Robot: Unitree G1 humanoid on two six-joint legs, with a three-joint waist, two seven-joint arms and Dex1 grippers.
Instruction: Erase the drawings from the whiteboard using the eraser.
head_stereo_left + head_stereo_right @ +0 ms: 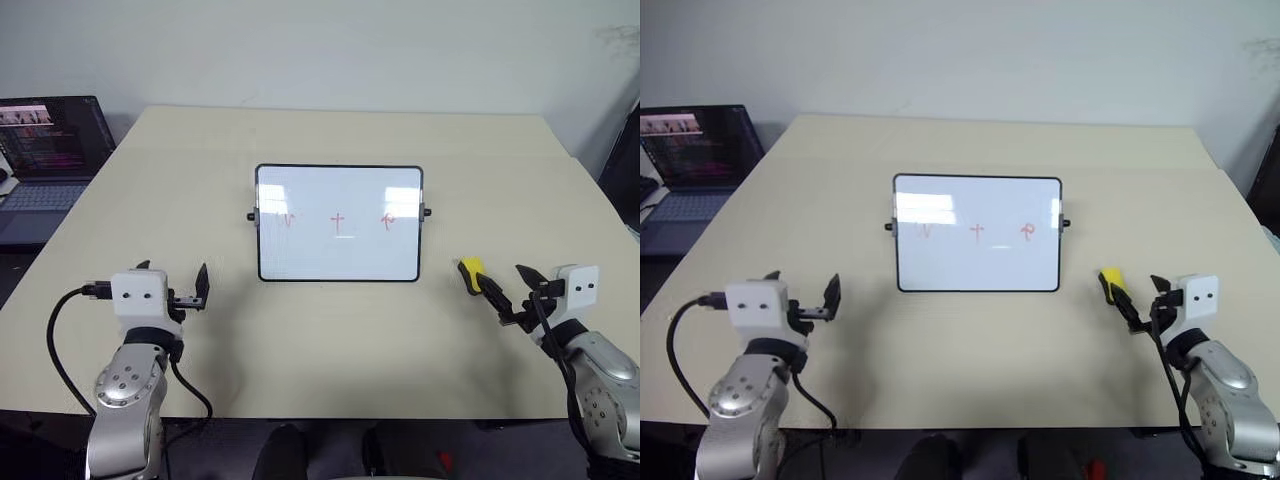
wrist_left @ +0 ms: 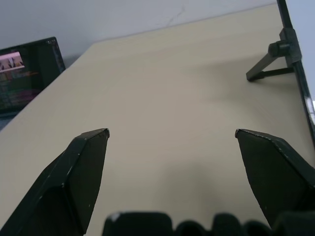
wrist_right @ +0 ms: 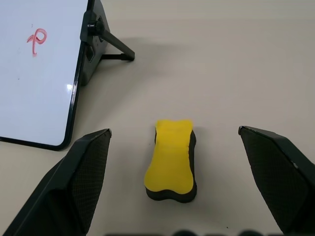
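Observation:
The whiteboard [image 1: 338, 250] stands propped on the table's middle, black-framed with a knob at each side. Three small red drawings [image 1: 338, 222] run in a row across it, the middle one a cross; the rightmost drawing [image 3: 36, 39] also appears in the right wrist view. The yellow eraser [image 1: 471, 270] with a dark base lies flat on the table to the right of the board. My right gripper [image 1: 508, 285] is open just to the near right of the eraser [image 3: 171, 160], which lies in line with the gap between the fingers, untouched. My left gripper [image 1: 172, 276] is open and empty, left of the board.
An open laptop [image 1: 50, 150] sits beside the table's far left corner. The beige table [image 1: 330, 340] reaches to the wall. The board's stand leg [image 2: 266, 63] juts out behind it, as does the other leg [image 3: 117, 48].

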